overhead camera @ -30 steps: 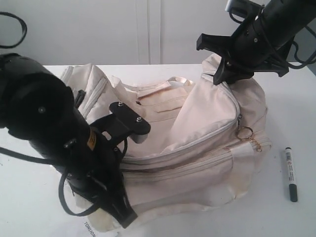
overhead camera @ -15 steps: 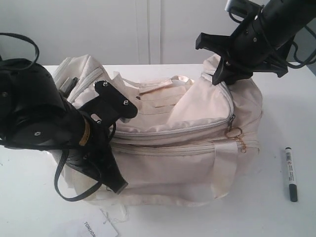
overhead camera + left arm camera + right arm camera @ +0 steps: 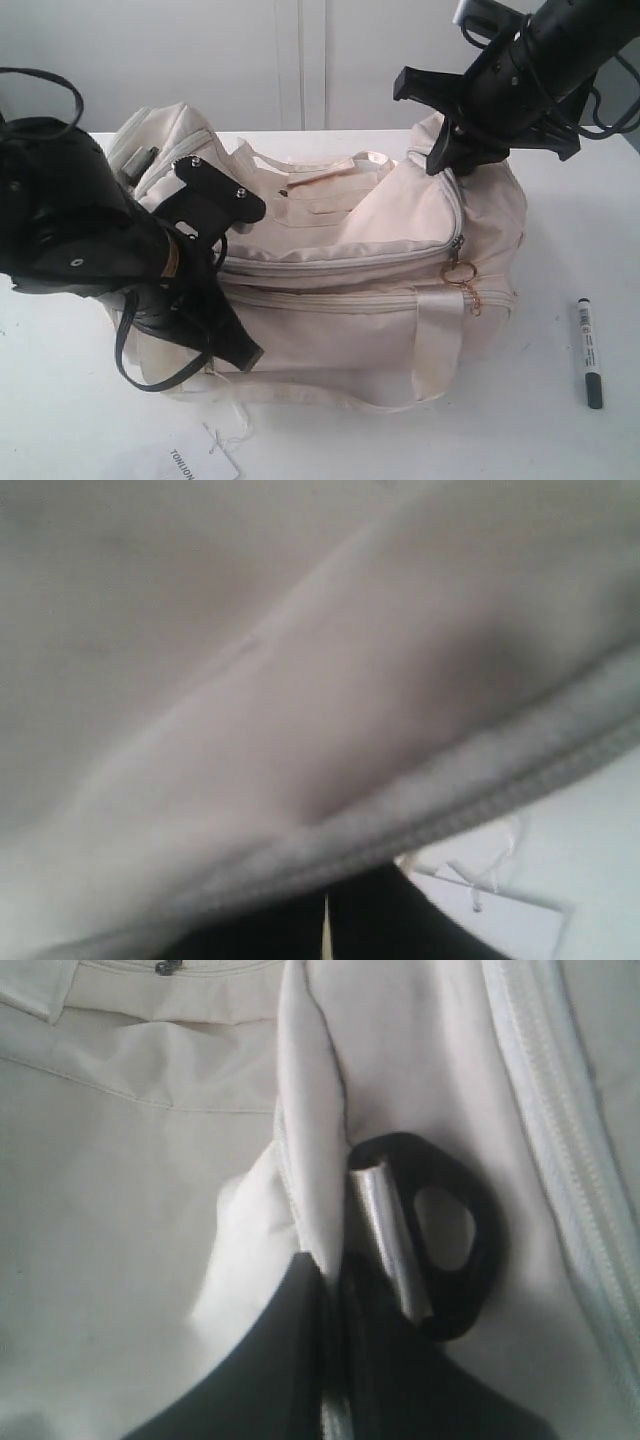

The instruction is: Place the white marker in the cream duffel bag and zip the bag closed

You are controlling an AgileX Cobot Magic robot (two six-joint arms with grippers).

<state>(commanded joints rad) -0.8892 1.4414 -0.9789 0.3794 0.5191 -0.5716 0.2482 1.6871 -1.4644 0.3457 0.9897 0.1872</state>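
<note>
Prep stage: right gripper [image 3: 325, 1298] pinches a fold of the big soft cream fabric duffel bag [image 3: 370, 230] by its black oval strap ring [image 3: 487, 1225]; left gripper [image 3: 325, 930] is shut on nothing, close up against the bag. Slim dark-capped white marker [image 3: 589, 352] lies right of the bag, well apart, not yet packed. Next, prob.: right gripper lets go & fetches the marker, w/ the bag mouth held open.
</note>
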